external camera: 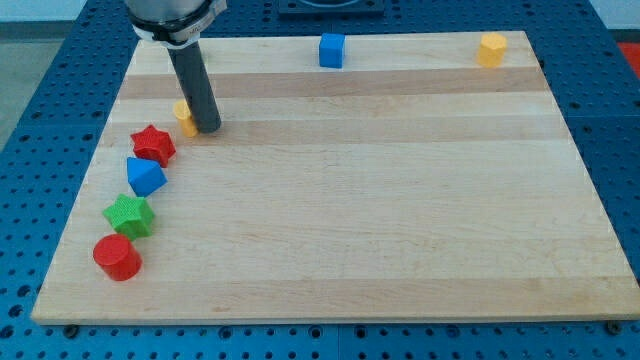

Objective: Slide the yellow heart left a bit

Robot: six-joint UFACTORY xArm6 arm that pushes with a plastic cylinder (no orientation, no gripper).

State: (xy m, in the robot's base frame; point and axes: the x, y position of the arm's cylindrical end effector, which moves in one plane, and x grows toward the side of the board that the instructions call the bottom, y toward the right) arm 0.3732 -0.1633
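The yellow heart [184, 116] lies near the board's left edge, partly hidden behind my rod. My tip [208, 128] rests on the board right against the heart's right side. Below the heart, down the left side, stand a red star [153, 145], a blue block of unclear shape [145, 176], a green star [129, 215] and a red cylinder [117, 257].
A blue cube [331, 50] stands at the top edge near the middle. A yellow hexagonal block [491, 49] stands at the top right corner. The wooden board [380, 200] lies on a blue perforated table.
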